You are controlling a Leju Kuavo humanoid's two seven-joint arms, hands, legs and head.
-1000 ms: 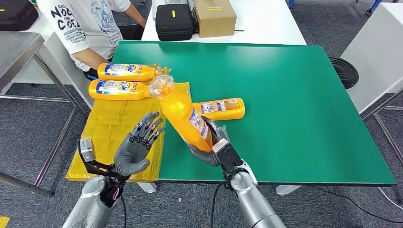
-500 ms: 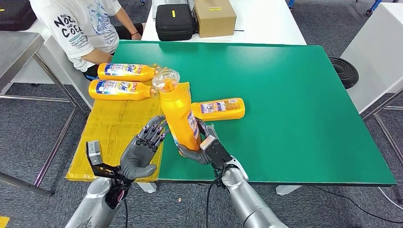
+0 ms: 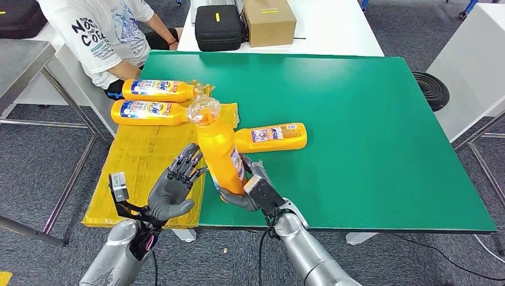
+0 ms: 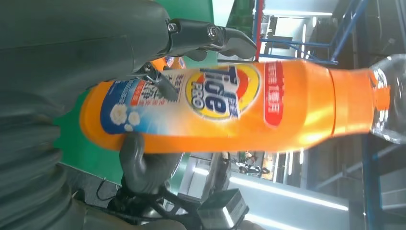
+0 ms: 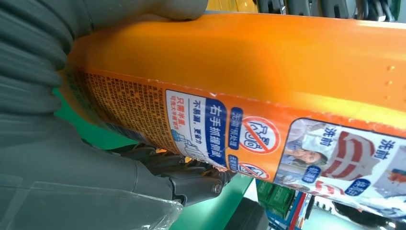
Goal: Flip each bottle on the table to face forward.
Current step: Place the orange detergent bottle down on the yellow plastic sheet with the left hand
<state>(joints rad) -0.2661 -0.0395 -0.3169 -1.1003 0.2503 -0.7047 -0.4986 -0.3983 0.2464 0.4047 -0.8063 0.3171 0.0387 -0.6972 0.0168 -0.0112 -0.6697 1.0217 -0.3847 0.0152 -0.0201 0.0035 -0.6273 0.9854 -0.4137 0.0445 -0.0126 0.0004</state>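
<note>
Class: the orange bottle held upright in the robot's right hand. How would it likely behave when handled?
The held bottle looks like rigid glossy plastic, so probably stiff but slippery. Tall, narrow and gripped low by the right hand, it may tip. Its rounded body would likely roll if laid down.

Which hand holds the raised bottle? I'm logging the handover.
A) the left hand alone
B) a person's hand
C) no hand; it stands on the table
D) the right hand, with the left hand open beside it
D: the right hand grips the base of the bottle and keeps it up off the table, while the left hand is beside it with its fingers spread, holding nothing.
</note>
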